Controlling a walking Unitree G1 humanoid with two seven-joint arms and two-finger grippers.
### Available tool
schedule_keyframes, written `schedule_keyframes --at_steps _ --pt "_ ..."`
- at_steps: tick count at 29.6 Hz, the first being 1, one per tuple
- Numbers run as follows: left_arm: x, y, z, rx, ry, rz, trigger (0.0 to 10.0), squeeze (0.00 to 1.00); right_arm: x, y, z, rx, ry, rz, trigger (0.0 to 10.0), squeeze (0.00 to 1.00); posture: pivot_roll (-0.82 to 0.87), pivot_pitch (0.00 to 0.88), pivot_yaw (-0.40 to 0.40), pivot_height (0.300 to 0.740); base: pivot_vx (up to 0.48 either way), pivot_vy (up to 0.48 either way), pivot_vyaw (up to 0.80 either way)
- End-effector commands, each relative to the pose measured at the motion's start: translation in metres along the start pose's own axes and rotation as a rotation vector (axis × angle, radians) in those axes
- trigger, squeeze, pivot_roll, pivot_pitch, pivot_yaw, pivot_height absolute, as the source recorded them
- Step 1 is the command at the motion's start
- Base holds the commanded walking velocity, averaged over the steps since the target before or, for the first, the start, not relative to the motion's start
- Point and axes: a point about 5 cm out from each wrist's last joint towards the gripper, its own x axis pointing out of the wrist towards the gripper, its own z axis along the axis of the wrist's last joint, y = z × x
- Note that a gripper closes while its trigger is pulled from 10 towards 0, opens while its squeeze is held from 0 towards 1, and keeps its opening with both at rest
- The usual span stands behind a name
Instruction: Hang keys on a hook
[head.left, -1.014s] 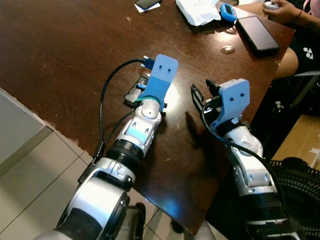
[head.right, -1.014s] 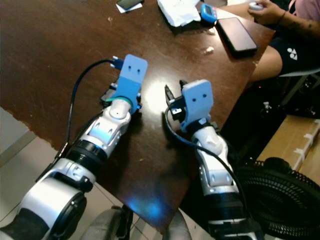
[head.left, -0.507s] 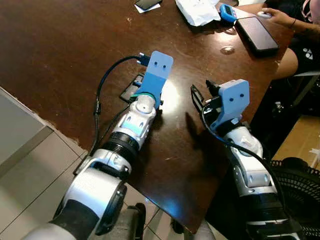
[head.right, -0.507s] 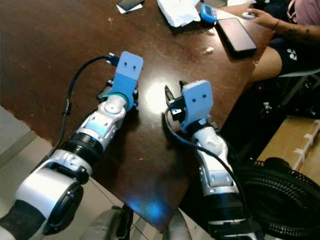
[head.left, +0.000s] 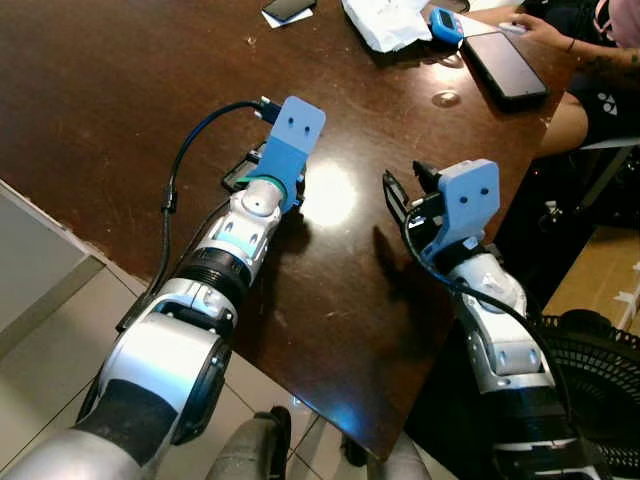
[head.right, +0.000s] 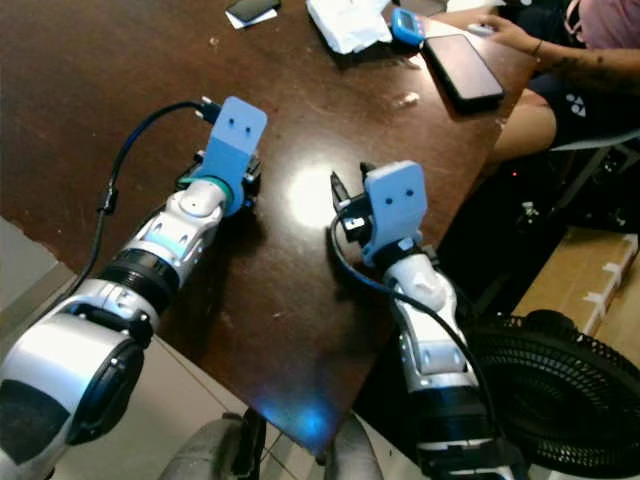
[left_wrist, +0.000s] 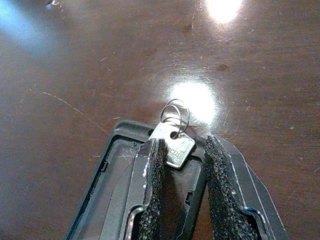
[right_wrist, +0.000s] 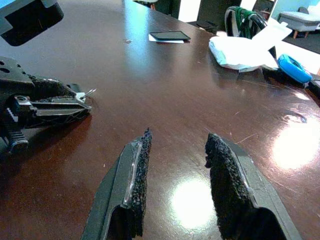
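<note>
A lived-in home room: a dark wooden tabletop (head.left: 120, 90) carries phones (head.left: 505, 66), with a seated person (head.left: 590, 70) at its far corner and a sofa (right_wrist: 299, 20) beyond it.

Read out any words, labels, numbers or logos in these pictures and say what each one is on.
key: stamped lettering on its head, too small to read.
person's dark shorts: a white logo mark, too blurred to read as letters.
No other text can be read.
</note>
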Motion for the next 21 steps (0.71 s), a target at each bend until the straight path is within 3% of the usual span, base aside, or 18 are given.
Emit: schedule_keyframes --at_steps 1,6,8,10,11,12,17,21 --pt "-0.001 0.0 -0.019 0.032 0.076 -0.017 10.0 0.0 -0.004 0.002 -0.004 0.007 0.014 0.004 10.0 0.0 0.0 0.324 0.115 0.74 0.0 0.0 0.0" --pt "0.002 0.017 -0.011 0.113 0.046 0.006 10.0 0.0 -0.004 0.001 -0.003 0.005 0.012 0.002 10.0 0.0 0.0 0.319 0.113 0.74 0.0 0.0 0.0" --pt "0.002 0.017 -0.011 0.113 0.046 0.006 10.0 0.0 -0.004 0.001 -0.003 0.005 0.012 0.002 10.0 0.0 0.0 0.319 0.113 0.74 0.0 0.0 0.0" --pt "0.002 0.03 -0.008 0.212 0.021 0.024 10.0 0.0 -0.004 0.001 -0.002 0.004 0.01 0.002 10.0 0.0 -0.01 0.316 0.114 0.74 0.0 0.0 0.0" --pt "0.002 0.03 -0.008 0.212 0.021 0.024 10.0 0.0 -0.004 0.001 -0.002 0.004 0.01 0.002 10.0 0.0 -0.01 0.316 0.114 0.74 0.0 0.0 0.0" --pt "0.002 0.041 -0.008 0.266 0.014 0.03 10.0 0.0 -0.005 0.0 -0.002 0.002 0.009 -0.001 10.0 0.0 0.0 0.315 0.115 0.74 0.0 0.0 0.0" --pt "0.002 0.055 -0.008 0.282 0.022 0.017 10.0 0.0 -0.005 -0.002 -0.002 0.001 0.01 -0.004 10.0 0.0 0.0 0.313 0.115 0.74 0.0 0.0 0.0" --pt "0.0 0.072 -0.015 0.207 0.086 -0.066 10.0 0.0 -0.005 -0.001 -0.002 0.002 0.009 -0.006 10.0 0.0 0.01 0.306 0.118 0.74 0.0 0.0 0.0"
